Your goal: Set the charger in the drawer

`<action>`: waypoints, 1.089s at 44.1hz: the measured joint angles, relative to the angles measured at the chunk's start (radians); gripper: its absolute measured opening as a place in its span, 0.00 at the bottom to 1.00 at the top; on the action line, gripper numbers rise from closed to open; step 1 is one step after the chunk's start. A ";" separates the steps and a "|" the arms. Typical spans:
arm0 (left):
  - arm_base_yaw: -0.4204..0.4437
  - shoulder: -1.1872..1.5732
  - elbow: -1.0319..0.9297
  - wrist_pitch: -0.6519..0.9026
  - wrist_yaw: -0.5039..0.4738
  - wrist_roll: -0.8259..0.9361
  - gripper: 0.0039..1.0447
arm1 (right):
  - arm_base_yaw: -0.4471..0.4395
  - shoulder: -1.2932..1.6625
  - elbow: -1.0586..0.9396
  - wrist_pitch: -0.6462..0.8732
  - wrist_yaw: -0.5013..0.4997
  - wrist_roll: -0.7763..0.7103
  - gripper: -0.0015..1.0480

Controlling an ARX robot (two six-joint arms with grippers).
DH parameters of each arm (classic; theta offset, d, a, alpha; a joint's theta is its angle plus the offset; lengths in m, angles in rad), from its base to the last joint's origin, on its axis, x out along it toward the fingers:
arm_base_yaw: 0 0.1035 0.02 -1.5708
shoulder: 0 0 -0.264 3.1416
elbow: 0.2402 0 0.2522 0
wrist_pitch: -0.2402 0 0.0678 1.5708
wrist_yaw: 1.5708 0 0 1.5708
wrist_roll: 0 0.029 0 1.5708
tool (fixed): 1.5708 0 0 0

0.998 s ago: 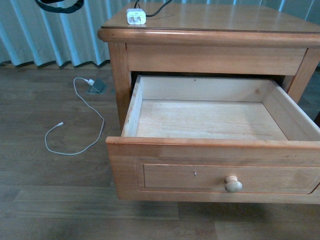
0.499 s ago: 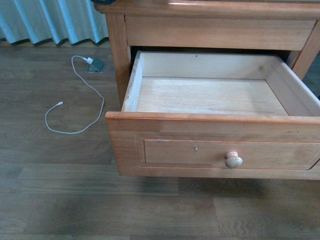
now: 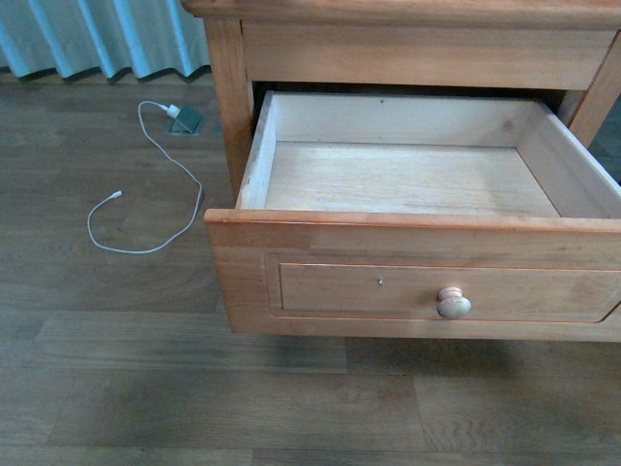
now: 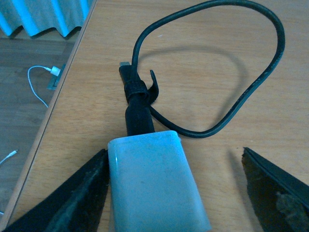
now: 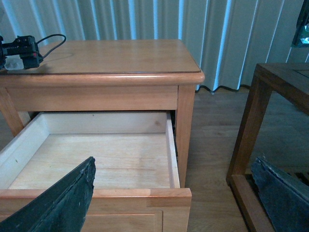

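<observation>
The charger, a white cube with a looped black cable, lies on the nightstand top near its edge. My left gripper is open around it; one finger is against the cube's side and the other finger stands well apart. The drawer is pulled far out, its pale interior empty, with a round knob on the front. My right gripper hangs open in front of the drawer, holding nothing. In the front view the charger is out of view.
A long white cable lies on the wooden floor left of the nightstand, plugged into a floor socket. Pale curtains hang behind. A second wooden frame stands beside the nightstand in the right wrist view.
The front view has dropped lower: the nightstand top with the charger has slid out of frame. The drawer stays open and empty.
</observation>
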 joint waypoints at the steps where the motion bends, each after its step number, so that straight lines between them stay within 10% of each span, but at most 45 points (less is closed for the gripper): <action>1: 0.000 0.001 0.001 -0.002 0.000 0.002 0.76 | 0.000 0.000 0.000 0.000 0.000 0.000 0.92; 12: -0.002 0.004 0.007 -0.007 -0.005 0.028 0.38 | 0.000 0.000 0.000 0.000 0.000 0.000 0.92; 48: -0.174 -0.593 -0.737 0.238 0.196 0.204 0.38 | 0.000 0.000 0.000 0.000 0.000 0.000 0.92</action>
